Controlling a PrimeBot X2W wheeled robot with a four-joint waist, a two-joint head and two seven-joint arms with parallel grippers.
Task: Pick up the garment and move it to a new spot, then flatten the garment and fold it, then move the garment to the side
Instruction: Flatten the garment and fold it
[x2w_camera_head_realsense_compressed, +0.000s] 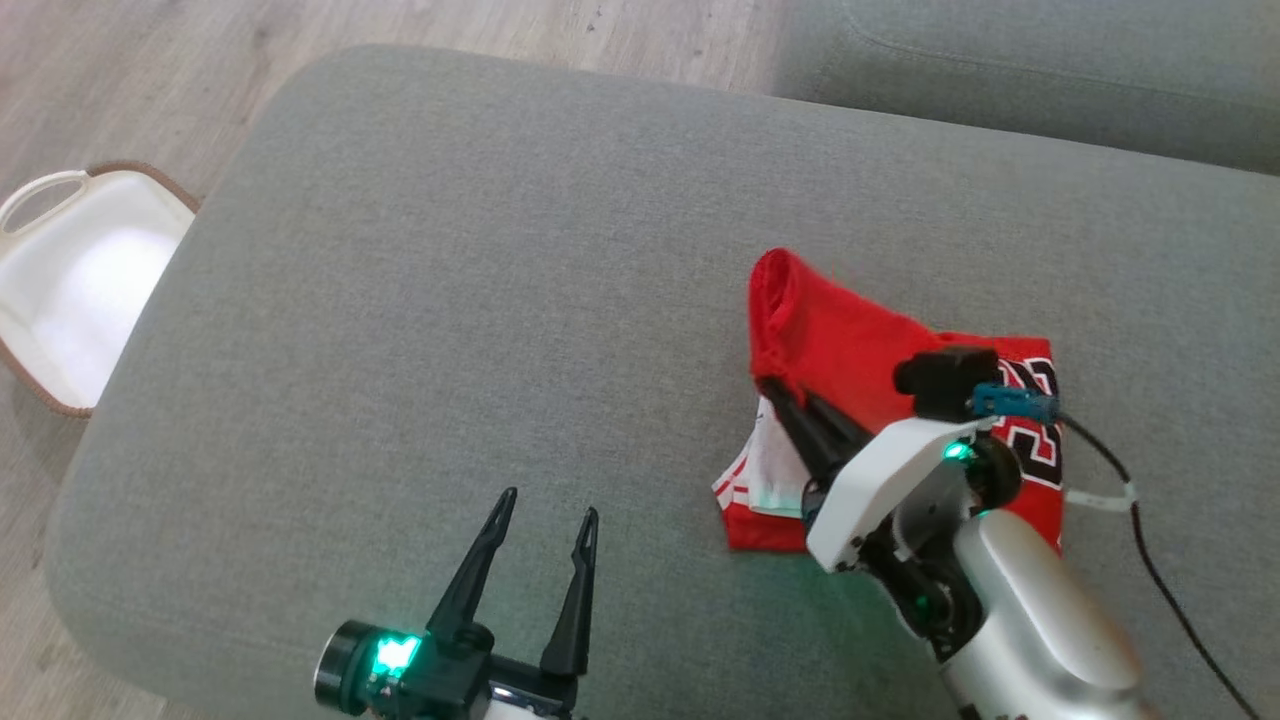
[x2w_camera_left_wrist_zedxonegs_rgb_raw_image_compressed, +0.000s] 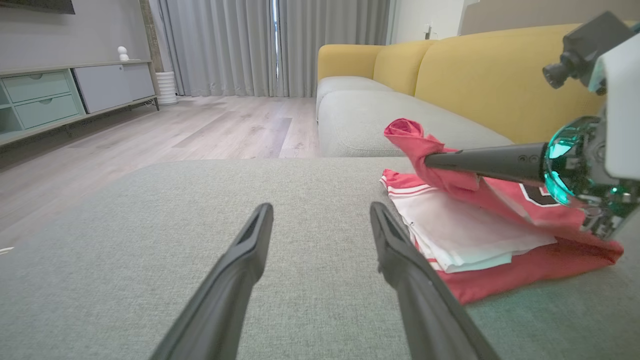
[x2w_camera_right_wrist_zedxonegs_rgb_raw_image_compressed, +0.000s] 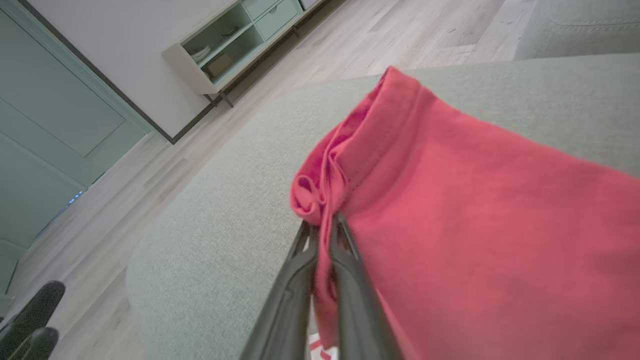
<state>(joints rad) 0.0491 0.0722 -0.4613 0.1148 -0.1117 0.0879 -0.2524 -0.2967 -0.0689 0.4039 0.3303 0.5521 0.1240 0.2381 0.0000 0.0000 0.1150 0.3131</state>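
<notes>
The garment (x2w_camera_head_realsense_compressed: 850, 345) is a red jersey with white trim and black-and-white numbers, lying partly folded on the grey ottoman (x2w_camera_head_realsense_compressed: 450, 300). My right gripper (x2w_camera_head_realsense_compressed: 785, 392) is shut on a bunched red edge of the garment (x2w_camera_right_wrist_zedxonegs_rgb_raw_image_compressed: 450, 200) and holds that flap lifted over the white inner layer (x2w_camera_left_wrist_zedxonegs_rgb_raw_image_compressed: 460, 230). In the left wrist view the raised red fold (x2w_camera_left_wrist_zedxonegs_rgb_raw_image_compressed: 415, 140) hangs from the right gripper (x2w_camera_left_wrist_zedxonegs_rgb_raw_image_compressed: 430, 161). My left gripper (x2w_camera_head_realsense_compressed: 550, 515) stands open above bare cushion to the left of the garment, holding nothing, and its fingers (x2w_camera_left_wrist_zedxonegs_rgb_raw_image_compressed: 240, 265) frame empty grey fabric.
A white basket (x2w_camera_head_realsense_compressed: 70, 290) with a brown rim sits on the wood floor at the ottoman's left edge. A grey-and-yellow sofa (x2w_camera_left_wrist_zedxonegs_rgb_raw_image_compressed: 450, 75) stands behind the ottoman. A black cable (x2w_camera_head_realsense_compressed: 1150, 540) trails from the right wrist. A low cabinet (x2w_camera_left_wrist_zedxonegs_rgb_raw_image_compressed: 60, 95) lines the far wall.
</notes>
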